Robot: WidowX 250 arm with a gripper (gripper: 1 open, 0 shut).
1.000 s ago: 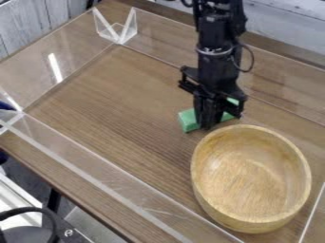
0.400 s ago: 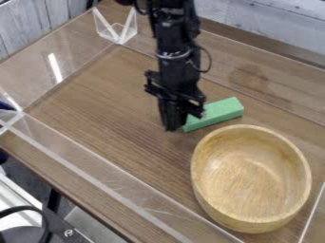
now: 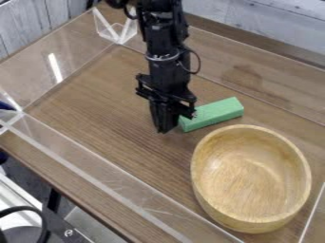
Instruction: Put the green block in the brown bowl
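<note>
Lying flat on the wooden table [image 3: 89, 109], the green block [image 3: 212, 114] sat at centre frame, just above the upper-left rim of the brown bowl [image 3: 252, 177] and outside it.

The gripper [image 3: 166, 124] pointed steeply down just left of the block's left end, its jaws closed together on nothing, tips at or close to the table surface. Whether a finger touched the block could not be confirmed. The block appeared a small, solid, matte bar: judged light, rigid, not fragile, and unlikely to slip between pads. Its long, parallel side faces were judged the best place to take hold, across the narrow width near mid-length, jaws first opened. The bowl looked heavy enough to stay put.
</note>
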